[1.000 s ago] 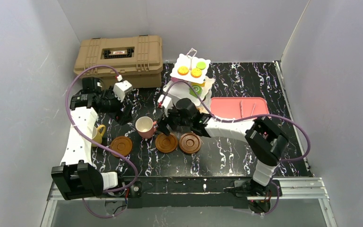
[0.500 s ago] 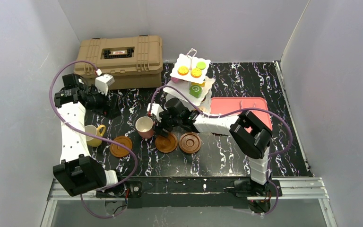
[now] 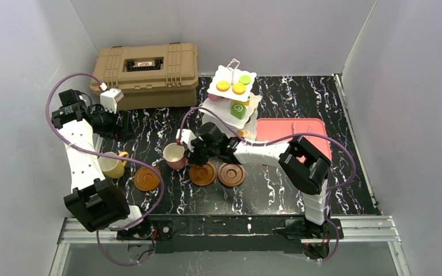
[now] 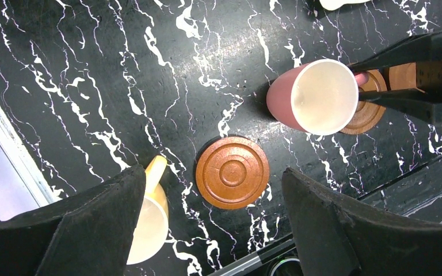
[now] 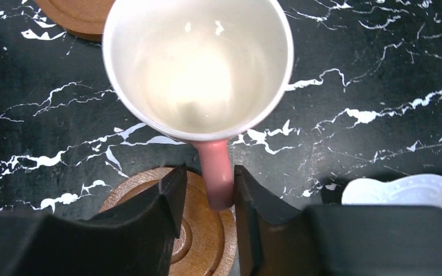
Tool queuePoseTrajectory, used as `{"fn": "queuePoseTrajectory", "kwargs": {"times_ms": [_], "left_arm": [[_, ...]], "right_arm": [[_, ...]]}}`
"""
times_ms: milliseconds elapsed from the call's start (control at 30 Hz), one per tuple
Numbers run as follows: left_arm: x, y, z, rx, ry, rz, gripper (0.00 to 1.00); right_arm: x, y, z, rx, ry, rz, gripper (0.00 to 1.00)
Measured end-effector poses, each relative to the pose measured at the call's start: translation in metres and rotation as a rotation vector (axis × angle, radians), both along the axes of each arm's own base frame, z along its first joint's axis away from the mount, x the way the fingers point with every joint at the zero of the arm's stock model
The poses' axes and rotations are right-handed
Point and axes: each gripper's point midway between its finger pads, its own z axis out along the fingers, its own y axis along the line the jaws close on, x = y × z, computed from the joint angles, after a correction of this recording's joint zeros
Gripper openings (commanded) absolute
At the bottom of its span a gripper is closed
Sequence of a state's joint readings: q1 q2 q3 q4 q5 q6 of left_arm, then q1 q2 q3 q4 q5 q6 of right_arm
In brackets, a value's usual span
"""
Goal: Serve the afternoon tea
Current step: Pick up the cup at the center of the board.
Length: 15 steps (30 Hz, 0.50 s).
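The pink cup (image 3: 174, 154) stands upright on the black table, its handle pointing at the middle saucer (image 3: 202, 173). My right gripper (image 3: 193, 154) reaches in low from the right. In the right wrist view its jaws (image 5: 210, 172) straddle the cup's handle over that saucer (image 5: 207, 236). The right finger touches the handle and a thin gap remains at the left finger. My left gripper (image 4: 213, 172) hangs open high above the left saucer (image 4: 232, 172), holding nothing. The yellow cup (image 3: 112, 167) sits at the left. The white tiered stand (image 3: 217, 75) carries pastries at the back.
A tan hard case (image 3: 145, 66) stands at the back left. A red tray (image 3: 290, 129) lies right of the stand. A third saucer (image 3: 231, 174) sits beside the middle one. Grey walls close in on both sides, and purple cables loop over both arms.
The left arm has drawn back to the left, towards the wall. The right gripper has slid left to the pink cup's handle and narrowed its jaws round it. The cup has moved slightly left.
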<state>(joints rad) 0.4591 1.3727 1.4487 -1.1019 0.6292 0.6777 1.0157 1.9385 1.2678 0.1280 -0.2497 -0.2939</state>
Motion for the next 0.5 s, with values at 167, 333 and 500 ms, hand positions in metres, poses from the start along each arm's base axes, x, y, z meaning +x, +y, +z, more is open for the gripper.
{"fn": "queuePoseTrajectory", "kwargs": {"times_ms": [167,333,500], "left_arm": [[-0.001,0.003,0.001,-0.007,-0.004,0.009,0.85],[-0.001,0.006,0.001,-0.015,-0.007,0.022,0.85],[-0.002,0.009,0.002,-0.014,-0.012,0.028,0.85]], "right_arm": [[-0.004,0.003,0.001,-0.002,-0.003,-0.001,0.75],[0.005,0.010,0.013,0.019,-0.034,-0.019,0.54],[0.010,0.018,0.023,0.051,-0.042,-0.031,0.22]]}}
